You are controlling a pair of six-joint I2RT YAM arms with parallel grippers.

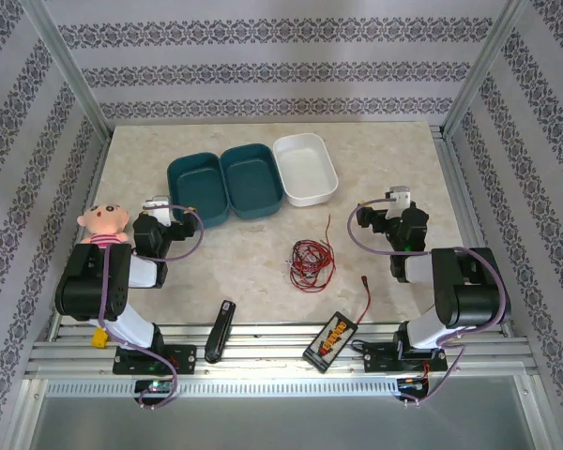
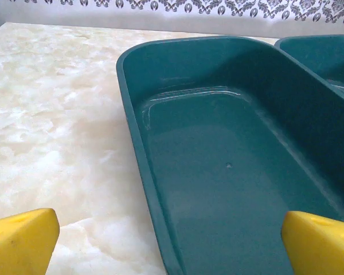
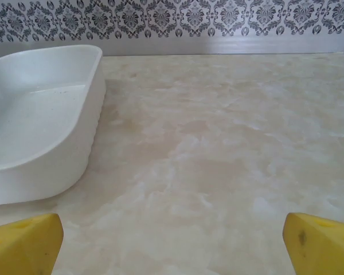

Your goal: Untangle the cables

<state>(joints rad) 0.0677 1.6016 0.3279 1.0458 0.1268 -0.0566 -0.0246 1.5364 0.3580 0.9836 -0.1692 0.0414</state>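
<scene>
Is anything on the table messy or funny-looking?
Yes. The cables lie in one tangled clump in the middle of the table, with red and dark strands looped through each other and a loose red end trailing toward the far side. Also odd: a small doll sits beside the left arm.

White tray (image 3: pixel 87 129) left on marble table (image 3: pixel 229 143); yellow fingers (image 3: pixel 23 243) spread wide.

Your left gripper (image 1: pixel 159 207) and right gripper (image 1: pixel 399 201) both have their jaws spread wide, yellow fingertips (image 2: pixel 23 243) far apart. Both arms sit folded near their bases, with the wrists aimed forward.
</scene>
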